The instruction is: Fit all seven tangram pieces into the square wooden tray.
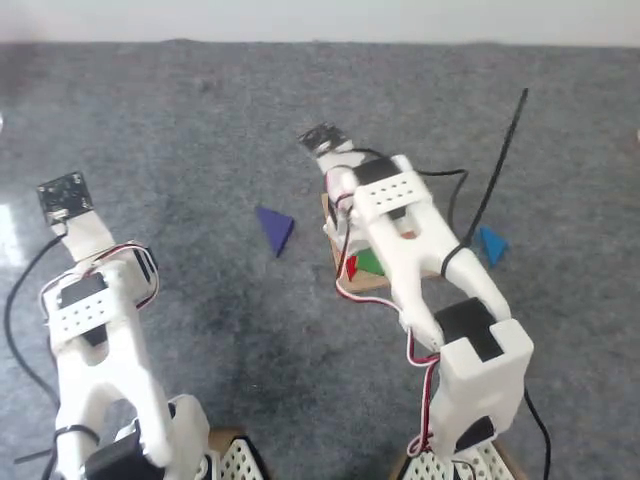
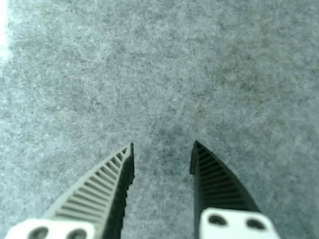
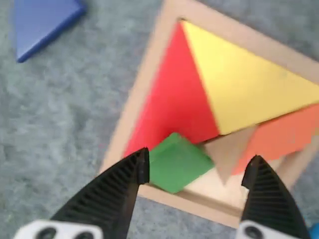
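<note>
The square wooden tray (image 3: pixel 133 107) holds a large red triangle (image 3: pixel 172 102), a large yellow triangle (image 3: pixel 244 84) and an orange piece (image 3: pixel 286 134). A green square (image 3: pixel 177 162) lies askew in one corner against the red triangle, with bare wood beside it. My right gripper (image 3: pixel 199 159) hangs open just above the green square, holding nothing. In the high view the right arm (image 1: pixel 400 220) covers most of the tray (image 1: pixel 365 283). A dark blue triangle (image 1: pixel 275 228) lies on the carpet left of the tray. My left gripper (image 2: pixel 163 146) is open over bare carpet.
A light blue piece (image 1: pixel 492 245) lies on the carpet right of the tray. The left arm (image 1: pixel 95 310) stands far left, well away from the tray. Grey carpet covers the table, and a black cable (image 1: pixel 500 170) runs behind the right arm.
</note>
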